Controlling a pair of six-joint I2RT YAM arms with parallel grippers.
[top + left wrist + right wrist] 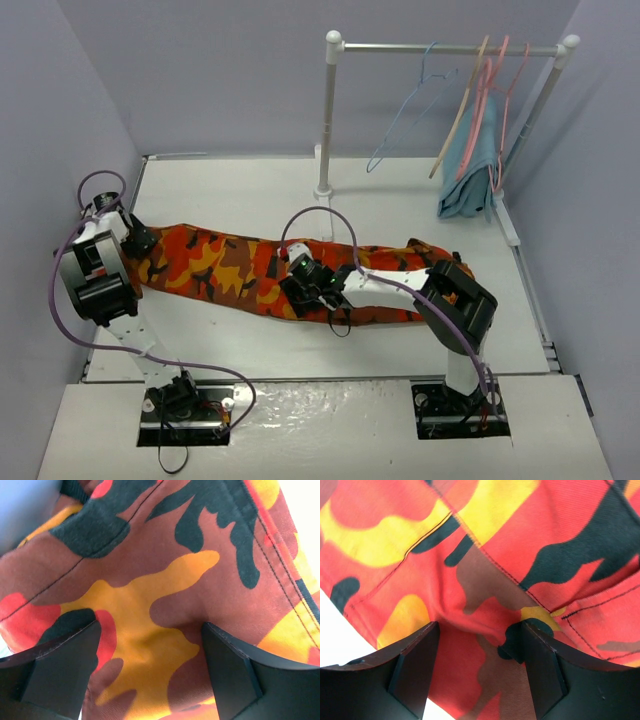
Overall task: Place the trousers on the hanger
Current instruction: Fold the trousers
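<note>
Left gripper point(150, 630) and right gripper point(480, 630), jaws apart, bear on the trousers point(230, 265) spread over the tabletop point(250, 190) directly beneath them; each should gather a full fold of cloth before closing.

White arms point(140, 342), black joints point(455, 300), purple cables point(320, 210)

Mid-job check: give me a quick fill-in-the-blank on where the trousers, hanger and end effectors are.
The trousers lie stretched across the ____.
The hanger hangs empty on the rail, ____ of the wooden hanger in the top view.
Both the left end effector and right end effector have ____ jaws.
Missing: table; left; open.
</note>
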